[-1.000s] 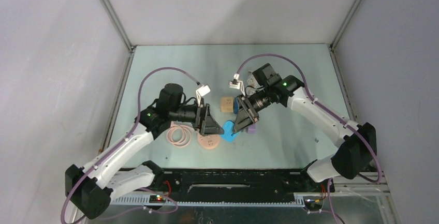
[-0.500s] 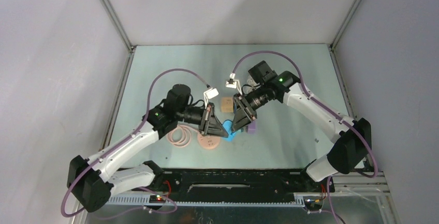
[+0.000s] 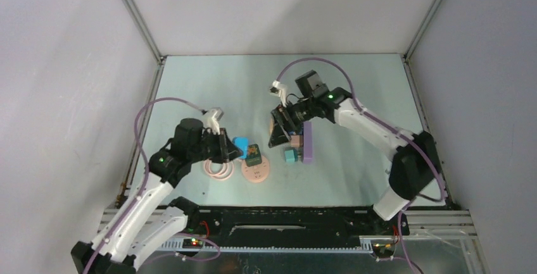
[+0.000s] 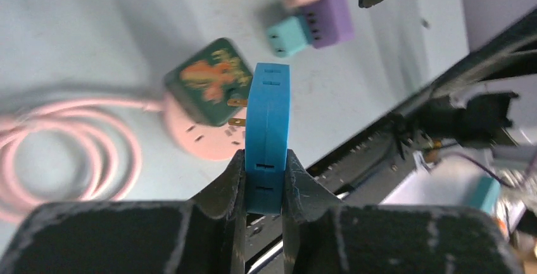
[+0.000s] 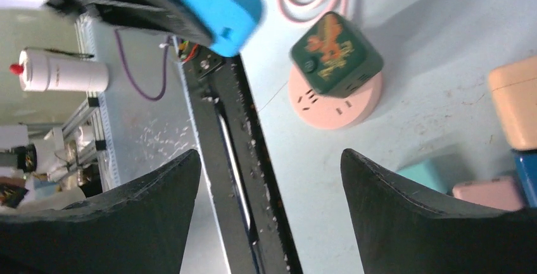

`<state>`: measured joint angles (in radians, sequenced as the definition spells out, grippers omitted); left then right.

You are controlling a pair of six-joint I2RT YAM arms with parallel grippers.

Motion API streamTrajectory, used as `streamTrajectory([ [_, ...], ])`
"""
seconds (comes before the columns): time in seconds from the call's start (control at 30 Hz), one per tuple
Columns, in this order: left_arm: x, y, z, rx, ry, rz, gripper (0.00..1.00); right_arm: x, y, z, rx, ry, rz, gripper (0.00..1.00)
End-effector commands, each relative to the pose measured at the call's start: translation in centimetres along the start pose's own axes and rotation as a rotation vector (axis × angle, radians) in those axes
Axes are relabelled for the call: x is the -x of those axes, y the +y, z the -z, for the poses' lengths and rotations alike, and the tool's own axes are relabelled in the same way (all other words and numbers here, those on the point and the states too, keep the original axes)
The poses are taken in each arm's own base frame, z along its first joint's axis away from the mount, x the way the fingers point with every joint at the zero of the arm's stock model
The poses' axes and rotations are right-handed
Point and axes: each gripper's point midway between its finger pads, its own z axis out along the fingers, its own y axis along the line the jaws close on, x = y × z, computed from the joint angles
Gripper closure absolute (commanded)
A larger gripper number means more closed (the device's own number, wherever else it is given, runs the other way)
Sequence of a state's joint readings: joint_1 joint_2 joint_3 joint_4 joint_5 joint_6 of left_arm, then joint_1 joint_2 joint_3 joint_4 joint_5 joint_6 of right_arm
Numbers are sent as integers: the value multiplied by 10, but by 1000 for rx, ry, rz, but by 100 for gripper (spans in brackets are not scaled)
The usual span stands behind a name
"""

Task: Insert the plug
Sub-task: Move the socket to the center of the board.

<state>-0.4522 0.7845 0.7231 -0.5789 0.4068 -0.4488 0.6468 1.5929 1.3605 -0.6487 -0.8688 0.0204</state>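
Pale green table top (image 3: 209, 90) is shut in by grey walls on the left, back and right, and a black rail (image 3: 285, 214) runs along the near edge. Wide bare surface is seen behind both arms; the things are packed close together near the front middle.

A flat blue plug (image 4: 268, 109) is squeezed tight between the fingers of the left gripper (image 4: 265, 157) and is held up off the table, just beside a dark green cube with an orange picture (image 3: 254, 154). The cube is set on a round pink socket (image 3: 256, 173), with a coil of pink cable (image 3: 218, 168) to its left.

The right gripper (image 5: 269, 157) is spread wide with nothing held. It hangs over a long purple power strip (image 3: 310, 142), a small teal plug (image 3: 290, 155) and a small pink plug (image 3: 296, 140).

Two metal pins on the blue plug are shown only by the left wrist view. A tan block (image 5: 516, 103) is seen plainly only in the right wrist view, as is a white bottle with a red cap (image 5: 60, 71) beyond the rail, off the table.
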Motion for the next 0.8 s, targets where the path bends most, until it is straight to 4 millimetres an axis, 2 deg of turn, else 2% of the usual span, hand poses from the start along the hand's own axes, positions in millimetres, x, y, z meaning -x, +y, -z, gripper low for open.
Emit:
streamTrajectory([
  [0.0, -15, 54, 12, 281, -70, 185, 100, 22, -41, -37, -54, -13, -73, 17],
  [0.13, -55, 70, 4, 323, 42, 301, 100, 20, -62, -51, -100, 47, -164, 16],
  [0.27, -93, 70, -5, 283, 168, 370, 100, 25, -79, -40, -168, 29, -220, 15],
  [0.3, -97, 71, -7, 278, 171, 387, 100, 25, -83, -36, -190, 28, -231, 15],
  [0.4, -93, 71, -12, 280, 163, 400, 100, 25, -98, -19, -276, 16, -235, 15],
  [0.53, -75, 80, -7, 364, 153, 333, 100, 16, -116, 10, -408, 30, -279, 17],
  [0.63, -52, 87, 3, 446, 129, 249, 100, -3, -132, 30, -488, 47, -345, 26],
  [0.77, -19, 85, 15, 499, 91, 163, 100, -33, -147, 53, -609, 91, -396, 27],
])
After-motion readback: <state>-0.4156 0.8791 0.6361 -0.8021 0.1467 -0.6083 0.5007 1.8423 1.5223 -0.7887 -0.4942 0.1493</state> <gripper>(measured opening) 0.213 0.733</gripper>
